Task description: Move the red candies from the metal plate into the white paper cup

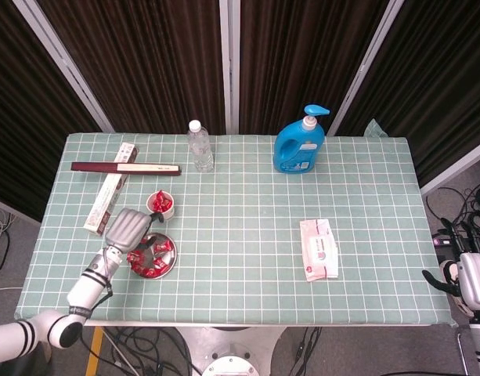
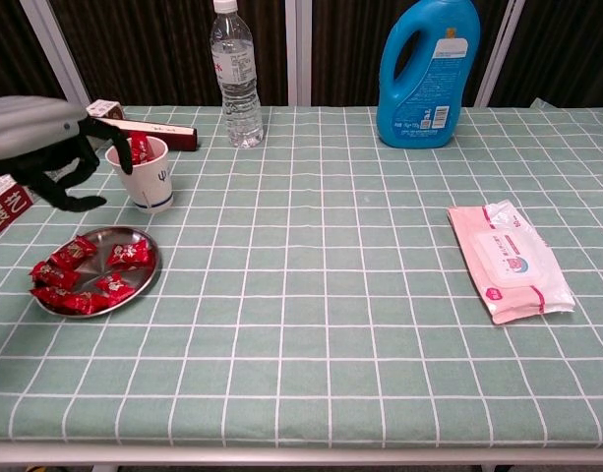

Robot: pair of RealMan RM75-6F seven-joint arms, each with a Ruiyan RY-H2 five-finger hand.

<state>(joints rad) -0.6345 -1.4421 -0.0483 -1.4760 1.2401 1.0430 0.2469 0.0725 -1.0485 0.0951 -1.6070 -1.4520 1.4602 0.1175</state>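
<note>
Several red candies (image 2: 80, 273) lie on the round metal plate (image 2: 146, 279) at the table's front left; in the head view the plate (image 1: 170, 252) is partly under my left hand. The white paper cup (image 2: 144, 175) stands just behind the plate with red candy (image 1: 159, 203) showing in its mouth. My left hand (image 2: 45, 147) hovers above the plate's far left side, beside the cup, fingers spread and holding nothing; the head view shows this left hand (image 1: 127, 229) over the plate. My right hand (image 1: 471, 280) hangs off the table's right edge, its fingers not clear.
A long box (image 2: 10, 198) and a dark flat box (image 2: 153, 133) lie behind the cup. A clear water bottle (image 2: 235, 76) and a blue detergent bottle (image 2: 429, 74) stand at the back. A pink wipes pack (image 2: 510, 260) lies at the right.
</note>
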